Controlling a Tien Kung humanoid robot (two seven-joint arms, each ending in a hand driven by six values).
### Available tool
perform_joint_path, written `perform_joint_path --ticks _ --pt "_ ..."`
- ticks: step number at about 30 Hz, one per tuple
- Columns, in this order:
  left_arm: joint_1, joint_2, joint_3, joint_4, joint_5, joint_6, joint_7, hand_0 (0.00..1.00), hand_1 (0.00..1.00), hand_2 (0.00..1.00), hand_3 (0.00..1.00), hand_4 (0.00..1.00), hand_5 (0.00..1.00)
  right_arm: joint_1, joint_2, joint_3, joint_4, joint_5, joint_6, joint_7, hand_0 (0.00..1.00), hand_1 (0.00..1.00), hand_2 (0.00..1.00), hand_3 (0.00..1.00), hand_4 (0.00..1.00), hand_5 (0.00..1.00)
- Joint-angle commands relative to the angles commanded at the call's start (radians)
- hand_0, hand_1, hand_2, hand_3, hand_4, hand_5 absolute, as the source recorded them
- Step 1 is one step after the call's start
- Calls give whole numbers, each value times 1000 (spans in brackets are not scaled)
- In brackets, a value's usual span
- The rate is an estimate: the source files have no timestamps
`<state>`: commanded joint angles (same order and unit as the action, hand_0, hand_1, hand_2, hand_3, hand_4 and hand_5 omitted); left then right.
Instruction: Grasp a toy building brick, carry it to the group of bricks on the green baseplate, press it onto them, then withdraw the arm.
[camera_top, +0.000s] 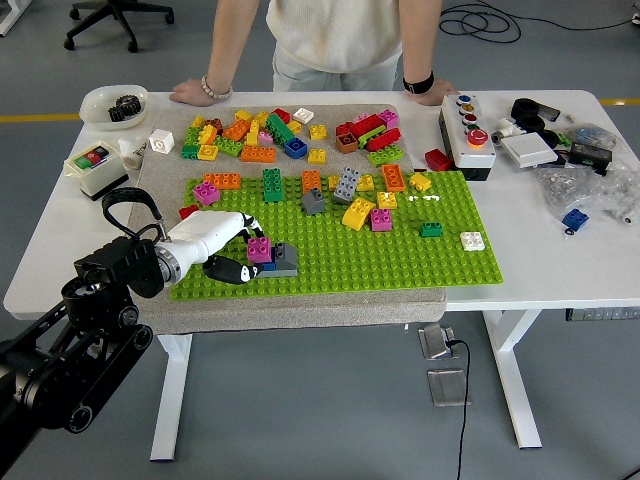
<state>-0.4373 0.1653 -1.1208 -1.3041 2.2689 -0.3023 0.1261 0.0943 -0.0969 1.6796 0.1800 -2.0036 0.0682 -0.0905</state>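
i see my left hand (222, 245) low on the near-left part of the green baseplate (400, 250) | fingers curled on a pink brick (260, 249), touching it | pink brick sits on the blue brick (284, 259) | person's hands rest on the table (560, 260) far edge | r hand not seen

The room is bright, lit evenly from above. The smooth white table (560, 270) throws a soft shadow underneath. Everything looks sharp.
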Motion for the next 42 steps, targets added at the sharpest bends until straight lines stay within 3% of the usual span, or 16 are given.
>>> perform_joint_path --ticks 2,3,8,9,17,29,38,39,42 --pt "0 0 0 1 0 4 -3 785 756 704 718 734 345 0 0 -1 0 1 0 0 740 640 691 558 812 499" --pt "0 0 0 2 0 6 -4 790 767 740 815 757 352 0 0 -1 0 1 0 0 739 640 691 557 811 499" --pt "-2 0 -2 4 0 19 -11 790 767 740 815 757 352 0 0 -1 0 1 0 0 739 640 691 557 811 499" --pt "-2 0 -2 4 0 20 -12 802 776 757 890 771 355 1 0 -1 0 2 0 0 740 640 691 558 812 499" --pt "-2 1 -10 -4 0 22 -13 812 791 774 903 782 357 1 0 -1 0 3 0 0 739 640 691 556 812 499" --pt "3 14 -32 -39 0 -37 -18 828 802 782 895 803 358 0 1 2 0 2 0 0 739 640 691 556 812 499" --pt "-1 40 -41 -39 0 -55 -40 836 810 785 895 813 360 3 0 2 0 3 -1 0 739 640 691 556 812 499" --pt "-2 42 -41 -38 0 -54 -43 833 812 794 895 798 287 3 0 2 0 3 -1 0 739 639 691 555 812 500" --pt "-11 55 -34 -26 0 -41 -57 833 812 794 895 798 287 4 0 2 0 4 -1 1 739 639 691 555 812 500"
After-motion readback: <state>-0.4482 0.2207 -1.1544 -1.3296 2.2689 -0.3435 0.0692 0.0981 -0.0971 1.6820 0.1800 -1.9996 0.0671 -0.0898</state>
